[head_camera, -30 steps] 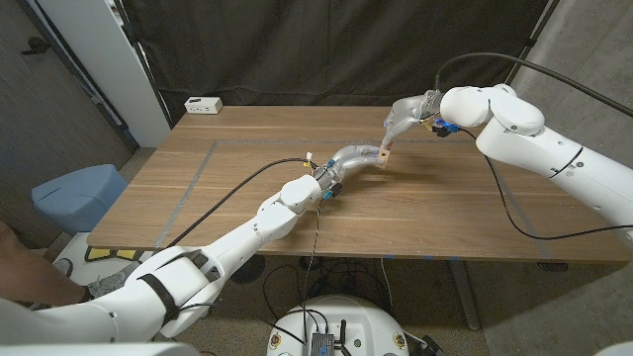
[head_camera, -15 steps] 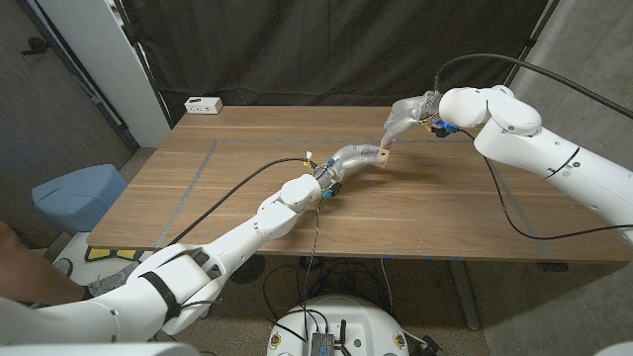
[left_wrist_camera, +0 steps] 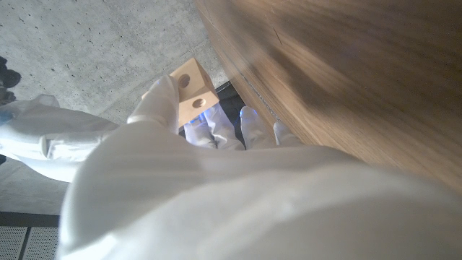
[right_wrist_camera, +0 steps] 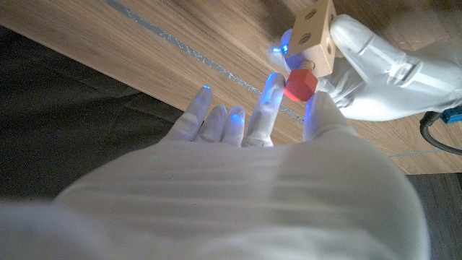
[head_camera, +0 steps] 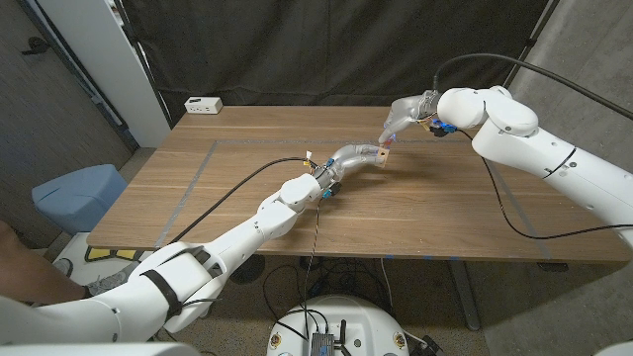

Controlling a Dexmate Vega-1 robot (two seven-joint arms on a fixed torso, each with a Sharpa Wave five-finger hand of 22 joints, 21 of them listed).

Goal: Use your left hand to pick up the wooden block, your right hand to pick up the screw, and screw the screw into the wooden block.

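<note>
pale tan wooden block (right_wrist_camera: 315, 36), dark round holes; red screw (right_wrist_camera: 299, 84); white hands (right_wrist_camera: 289, 144); brown wood-grain table (head_camera: 247, 178); black backdrop (head_camera: 326, 49).

A white power strip (head_camera: 202, 104) lies at the far left corner of the brown wooden counter (head_camera: 247, 203). A blue boxy bin (head_camera: 77, 195) stands on the floor beside it. A black curtain (head_camera: 326, 49) hangs behind.

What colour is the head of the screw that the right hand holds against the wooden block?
Red; the screw head shows best in the right wrist view.
</note>
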